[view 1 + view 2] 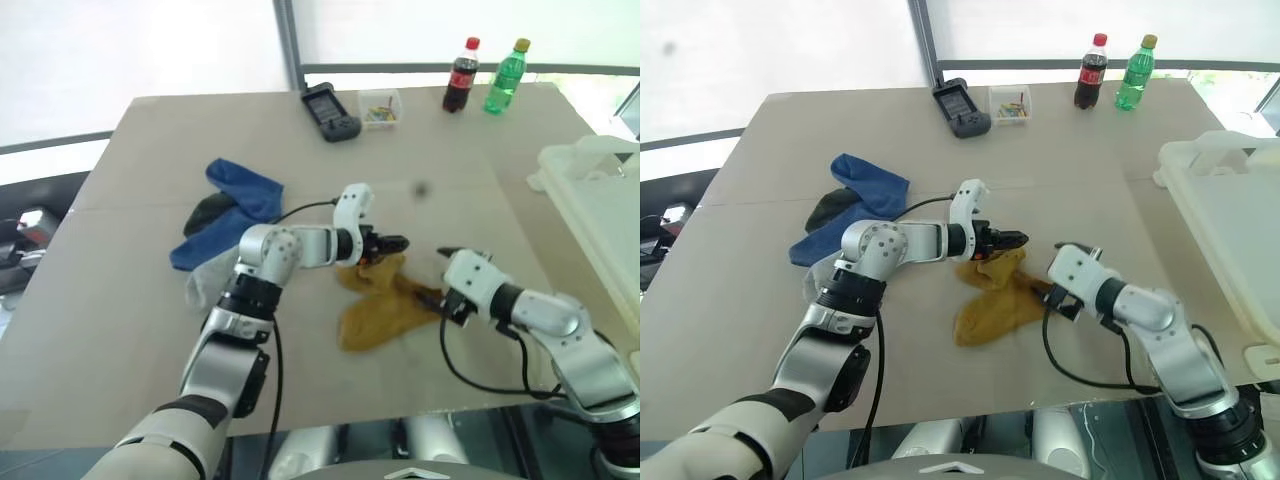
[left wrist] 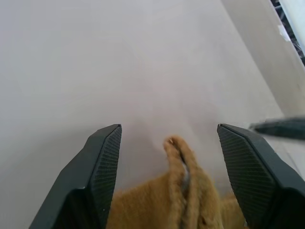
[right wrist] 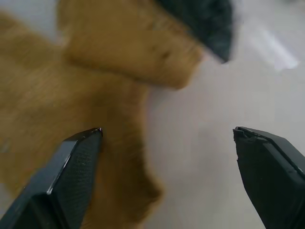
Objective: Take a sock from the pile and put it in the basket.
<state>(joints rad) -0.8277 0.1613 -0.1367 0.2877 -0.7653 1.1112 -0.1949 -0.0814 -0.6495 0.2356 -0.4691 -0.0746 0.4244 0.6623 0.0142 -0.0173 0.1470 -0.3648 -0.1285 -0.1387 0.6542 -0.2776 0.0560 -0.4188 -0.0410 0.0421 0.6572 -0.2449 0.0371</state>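
Mustard-yellow sock (image 1: 375, 300) lying flat on beige surface (image 1: 130, 330), apart from blue, grey and black sock pile (image 1: 225, 225). Left claw (image 1: 395, 245) spread wide over its upper edge; right claw (image 3: 167, 176) agape beside it. White plastic basket (image 1: 1230, 220) far right.

socks, loose knit fabric: one mustard-yellow (image 1: 375, 300), one royal blue (image 1: 240, 195), one black (image 1: 207, 210), one light grey (image 1: 205, 280). two plastic drink bottles (image 1: 460, 75). one white translucent plastic basket (image 1: 600, 210).
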